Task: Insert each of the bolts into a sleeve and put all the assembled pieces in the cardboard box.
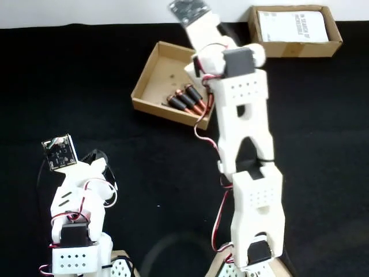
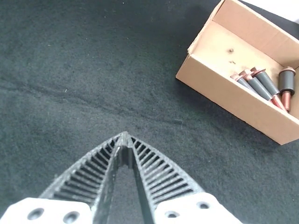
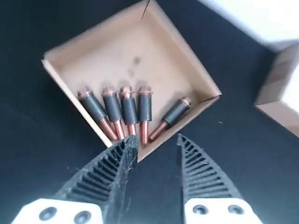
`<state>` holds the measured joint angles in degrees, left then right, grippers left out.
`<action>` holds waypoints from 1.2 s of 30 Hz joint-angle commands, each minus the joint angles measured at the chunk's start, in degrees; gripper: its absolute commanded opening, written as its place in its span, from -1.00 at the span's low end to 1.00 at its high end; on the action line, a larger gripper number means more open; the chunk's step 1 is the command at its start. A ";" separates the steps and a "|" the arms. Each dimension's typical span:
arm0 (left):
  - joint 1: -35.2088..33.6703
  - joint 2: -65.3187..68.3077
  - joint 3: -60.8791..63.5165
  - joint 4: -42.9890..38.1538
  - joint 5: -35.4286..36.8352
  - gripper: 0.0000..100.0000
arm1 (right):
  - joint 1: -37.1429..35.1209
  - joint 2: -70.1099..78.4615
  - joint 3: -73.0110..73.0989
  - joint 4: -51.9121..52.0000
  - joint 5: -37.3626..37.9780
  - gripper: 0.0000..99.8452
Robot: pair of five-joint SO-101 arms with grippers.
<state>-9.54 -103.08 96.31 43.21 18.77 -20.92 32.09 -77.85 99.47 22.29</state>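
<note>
The cardboard box (image 1: 151,75) lies open on the black table, left of the outstretched right arm (image 1: 245,115). Several assembled pieces (image 1: 187,99), copper bolts in dark sleeves, lie side by side in its near corner. In the right wrist view my right gripper (image 3: 156,137) hangs partly open high above the box with nothing between its fingers; a row of assembled pieces (image 3: 124,109) and one slanted piece (image 3: 175,113) lie below it. My left gripper (image 2: 124,135) is shut and empty over bare cloth, well away from the box (image 2: 215,46) and its bolts (image 2: 261,84).
A second cardboard box (image 1: 294,29) holding a white sheet stands at the back right, and its corner (image 3: 280,88) shows in the right wrist view. The left arm (image 1: 78,202) is folded back at the front left. Black cloth covers the table.
</note>
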 commanded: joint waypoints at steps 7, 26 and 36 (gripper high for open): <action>-0.40 0.04 0.92 0.09 0.35 -0.98 | 6.20 -20.53 -1.80 1.71 -3.69 -0.99; 0.92 17.89 1.27 -10.90 0.26 -0.98 | 9.89 -77.41 79.78 -6.99 -15.56 -0.99; 4.53 17.80 1.27 -7.21 -4.31 -0.98 | 14.55 -87.69 128.57 -50.59 -21.63 -0.99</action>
<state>-7.43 -85.14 96.31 34.86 17.98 -7.21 -53.10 37.14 61.85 1.98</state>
